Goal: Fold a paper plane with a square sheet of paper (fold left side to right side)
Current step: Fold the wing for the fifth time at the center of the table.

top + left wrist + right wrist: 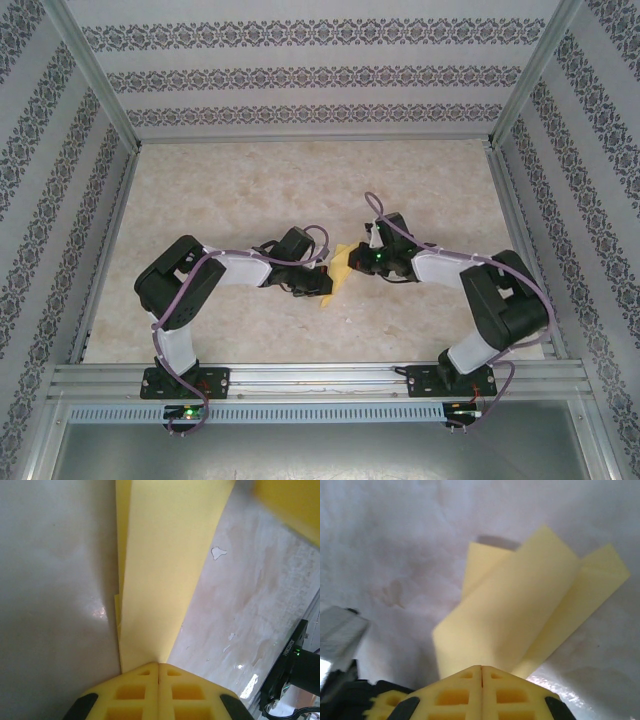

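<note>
Left gripper [158,669] and right gripper [481,671] both clamped tight, the left pinching the narrow folded yellow paper plane [165,570], the right over its opposite end.

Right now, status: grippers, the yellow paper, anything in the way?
Left gripper shut on folded thin yellow paper sheet. Right gripper shut over same sheet, opposite side. No obstruction seen on beige marbled tabletop.
</note>
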Controlling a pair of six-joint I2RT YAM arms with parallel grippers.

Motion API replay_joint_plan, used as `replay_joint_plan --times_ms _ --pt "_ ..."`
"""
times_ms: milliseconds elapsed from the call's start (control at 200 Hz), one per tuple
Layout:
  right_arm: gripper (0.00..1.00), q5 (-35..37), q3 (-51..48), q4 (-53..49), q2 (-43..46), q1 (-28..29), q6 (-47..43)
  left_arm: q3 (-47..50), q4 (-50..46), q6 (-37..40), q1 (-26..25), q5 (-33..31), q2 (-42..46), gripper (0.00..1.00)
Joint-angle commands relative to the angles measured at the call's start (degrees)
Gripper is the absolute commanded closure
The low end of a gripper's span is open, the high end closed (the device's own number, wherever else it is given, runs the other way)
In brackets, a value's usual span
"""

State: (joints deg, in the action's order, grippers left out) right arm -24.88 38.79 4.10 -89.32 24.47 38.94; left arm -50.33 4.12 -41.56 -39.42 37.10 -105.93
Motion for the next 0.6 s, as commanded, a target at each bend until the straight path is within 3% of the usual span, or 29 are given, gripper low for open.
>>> replay_joint_plan --times_ms 0,300,595 --pt "1.0 -1.2 -2.6 0.2 3.1 0.0 -0.4 2.5 -4.3 1.1 -1.5 -5.5 -1.7 0.98" --pt "1.0 -3.1 -8.3 12.2 3.9 4.0 5.9 1.4 -8.6 2.6 -2.3 -9.4 -1.9 0.99" --pt "1.0 -3.1 -6.9 16.0 -0.9 6.4 7.7 0.9 -9.4 2.8 -2.5 -10.1 -1.7 0.99"
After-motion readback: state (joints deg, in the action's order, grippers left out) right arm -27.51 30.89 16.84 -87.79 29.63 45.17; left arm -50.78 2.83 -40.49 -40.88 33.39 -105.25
